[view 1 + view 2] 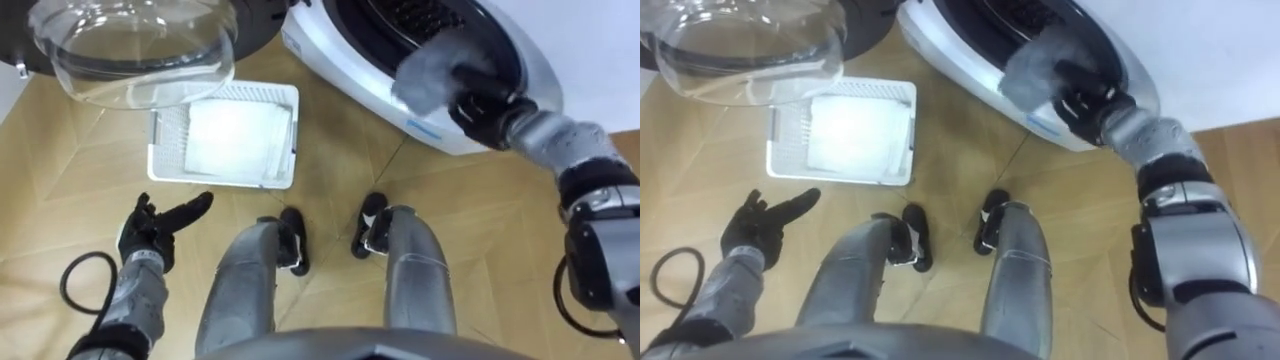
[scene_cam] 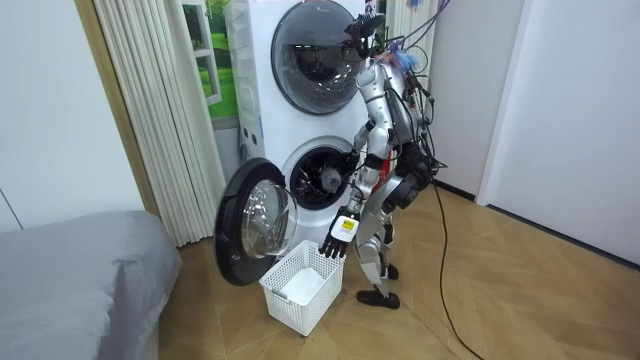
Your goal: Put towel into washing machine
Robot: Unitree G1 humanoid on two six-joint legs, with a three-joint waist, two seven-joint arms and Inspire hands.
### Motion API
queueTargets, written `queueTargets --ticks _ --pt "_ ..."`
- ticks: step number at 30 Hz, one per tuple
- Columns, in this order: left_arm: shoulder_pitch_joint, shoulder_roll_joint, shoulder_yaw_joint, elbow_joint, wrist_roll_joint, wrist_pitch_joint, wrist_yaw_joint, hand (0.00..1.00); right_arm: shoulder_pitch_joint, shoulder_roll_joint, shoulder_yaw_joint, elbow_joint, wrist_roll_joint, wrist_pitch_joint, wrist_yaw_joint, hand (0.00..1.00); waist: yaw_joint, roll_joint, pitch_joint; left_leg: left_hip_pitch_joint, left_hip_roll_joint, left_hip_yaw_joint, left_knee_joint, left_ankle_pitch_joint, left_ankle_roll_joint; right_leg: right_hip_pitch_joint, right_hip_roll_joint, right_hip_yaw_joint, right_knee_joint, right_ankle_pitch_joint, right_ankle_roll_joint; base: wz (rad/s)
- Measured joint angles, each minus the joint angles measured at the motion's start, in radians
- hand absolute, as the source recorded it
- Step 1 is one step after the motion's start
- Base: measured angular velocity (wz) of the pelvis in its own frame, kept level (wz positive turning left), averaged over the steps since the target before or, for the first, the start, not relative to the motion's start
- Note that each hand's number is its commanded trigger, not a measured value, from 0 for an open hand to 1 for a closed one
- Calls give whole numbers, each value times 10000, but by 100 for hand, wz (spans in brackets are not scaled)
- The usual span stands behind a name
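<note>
Grey fluffy towel (image 1: 425,72) held at the mouth of the white front-loading washing machine (image 1: 335,70).

Nearest, the left hand (image 1: 150,232) hangs low over the wooden parquet floor (image 1: 470,230), fingers loosely spread and holding nothing. Beyond the robot's feet, a white slatted plastic laundry basket (image 1: 222,184) sits on the floor, just under the machine's round glass door (image 1: 130,50), which stands swung wide open on the left. Farthest, the right hand (image 1: 482,105) has its fingers curled round the towel, holding it at the lower rim of the dark drum opening.
</note>
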Motion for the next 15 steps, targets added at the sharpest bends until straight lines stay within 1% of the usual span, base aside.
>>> queueTargets --ticks 2,4,6,8,11,15 --pt "-2 -20 125 -309 390 83 55 0 -131 0 -529 22 748 9 -410 0 6 3 -2 -150 -2 2 81 13 51 -113 3 25 2 35 61 0" --pt "-4 -59 115 -451 444 131 158 0 -183 0 -828 23 1094 8 -620 0 12 10 -5 -256 1 3 153 5 101 -176 0 22 -8 73 97 0" --pt "-4 -111 64 -455 442 195 249 0 -270 0 -895 87 1115 6 -750 0 7 14 -7 -299 2 3 242 -31 161 -194 -4 32 16 84 123 0" --pt "-17 -147 52 -456 443 343 265 0 -290 0 -1132 87 1114 5 -845 0 7 22 -11 -362 3 -1 332 -66 221 -216 -12 32 28 102 163 0" --pt "-29 -150 53 -456 438 414 458 0 -293 -1 -1285 87 1202 -13 -912 0 4 34 -18 -402 1 -1 402 -96 272 -223 -21 49 102 121 206 0" --pt "-47 -174 51 -471 426 560 469 0 -293 -1 -1426 101 1201 -67 -957 0 21 116 -28 -407 -4 -1 469 -113 301 -208 -37 64 149 114 227 0"
